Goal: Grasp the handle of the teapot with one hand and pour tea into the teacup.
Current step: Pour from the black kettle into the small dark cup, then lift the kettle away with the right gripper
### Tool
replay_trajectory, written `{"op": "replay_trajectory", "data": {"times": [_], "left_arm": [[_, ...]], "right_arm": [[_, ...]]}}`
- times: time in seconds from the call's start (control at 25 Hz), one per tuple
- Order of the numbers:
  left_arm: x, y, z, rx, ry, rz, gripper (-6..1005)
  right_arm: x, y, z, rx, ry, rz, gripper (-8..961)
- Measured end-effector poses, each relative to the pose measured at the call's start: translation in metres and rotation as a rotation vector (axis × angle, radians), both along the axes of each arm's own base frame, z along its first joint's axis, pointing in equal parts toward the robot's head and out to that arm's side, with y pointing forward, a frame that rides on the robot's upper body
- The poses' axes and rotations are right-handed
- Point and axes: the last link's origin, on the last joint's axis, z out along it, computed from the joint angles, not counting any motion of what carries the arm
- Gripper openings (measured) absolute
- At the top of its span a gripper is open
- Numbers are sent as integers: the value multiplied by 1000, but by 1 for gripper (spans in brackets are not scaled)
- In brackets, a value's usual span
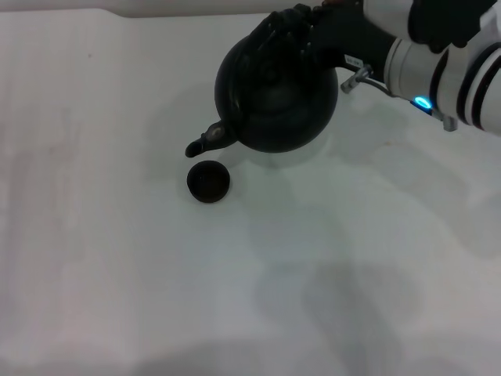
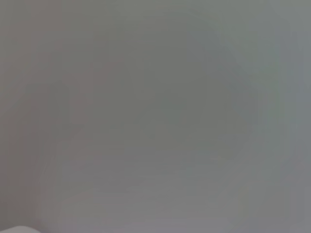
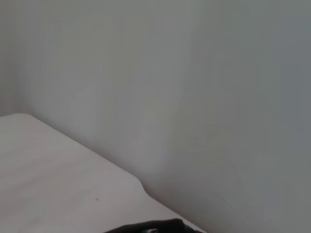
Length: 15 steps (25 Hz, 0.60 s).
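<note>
Pouring is judged to be the step in hand: the teapot (image 1: pixel 278 98) is held off the counter (image 1: pixel 117 274) in the upper centre of the head view, tilted so that its spout (image 1: pixel 205 142) points down and to the left.

- Right end effector (image 1: pixel 293 35): seen at the top of the pot, clamped on the handle (image 1: pixel 286 31); arm entering from the upper right of the frame.
- Left end effector: not seen in any view; only a blank grey surface is shown by the left wrist view.
- Teacup (image 1: pixel 208 182): standing on the counter just below the spout tip, left of centre, apart from the pot.

Advice on the step, offered as judgement: the spout tip appears to lie slightly to the left of the cup's mouth, so a small shift toward the cup is called for before further tilt is added. The tilt is best increased slowly, since the cup is very small beside the pot and would be overfilled or missed easily. The grip on the handle should be kept firm, as a bail handle may let the pot swing.

Appearance: the pot is large, round and matte black, with a short spout; the handle is black and largely hidden by the end effector. The cup is tiny, round, dark and handleless. No stream of tea can be made out.
</note>
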Motion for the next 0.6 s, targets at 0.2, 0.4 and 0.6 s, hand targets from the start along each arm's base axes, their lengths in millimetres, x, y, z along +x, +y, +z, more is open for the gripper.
{"op": "replay_trajectory", "data": {"times": [0.2, 0.4, 0.6], "left_arm": [[0, 0, 0, 0, 0, 0, 829], [0, 0, 0, 0, 0, 1, 829], [0, 0, 0, 0, 0, 1, 829]], "right_arm": [[-2, 1, -4, 21, -21, 39, 170], [-1, 2, -7, 43, -40, 62, 167], [3, 5, -8, 63, -58, 73, 164]]}}
